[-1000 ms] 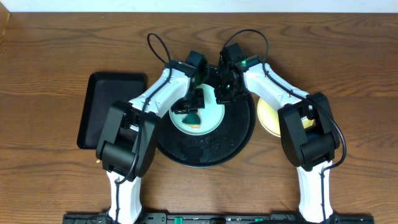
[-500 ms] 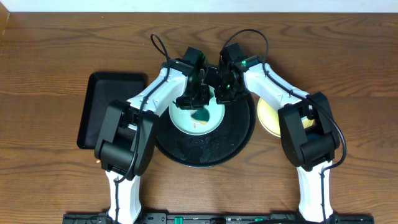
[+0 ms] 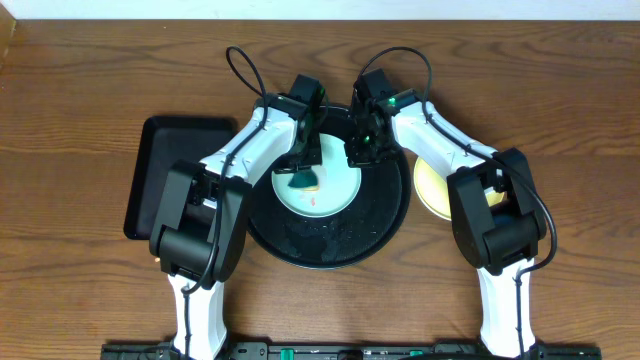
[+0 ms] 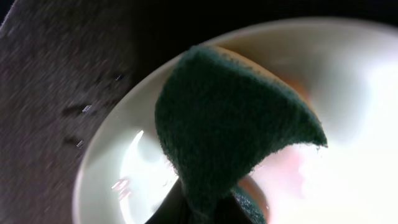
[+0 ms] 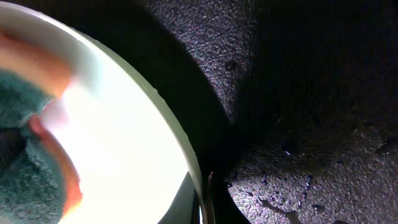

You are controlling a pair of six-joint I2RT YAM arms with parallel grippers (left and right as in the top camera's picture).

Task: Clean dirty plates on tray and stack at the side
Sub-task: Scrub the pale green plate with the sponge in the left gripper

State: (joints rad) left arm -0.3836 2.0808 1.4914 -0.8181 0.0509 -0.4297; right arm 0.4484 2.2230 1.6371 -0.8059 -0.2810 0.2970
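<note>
— Where's the plate?
— Nearest is the round black tray [image 3: 330, 245]. One mint plate [image 3: 338, 186] lies in its 12 o'clock half.
— And the left gripper [image 3: 303, 170]?
— Its jaws are pinched tight on a green sponge [image 4: 230, 124], which lies against the plate's 9 o'clock side.
— The right gripper [image 3: 358, 156]?
— Its jaws are closed on that plate's rim, around 2 o'clock.
— Anything beside the tray?
— A yellow plate [image 3: 432, 190] sits on the surface [image 3: 90, 100] at the tray's 3 o'clock. A rectangular black tray [image 3: 170, 180] is at 9 o'clock.
</note>
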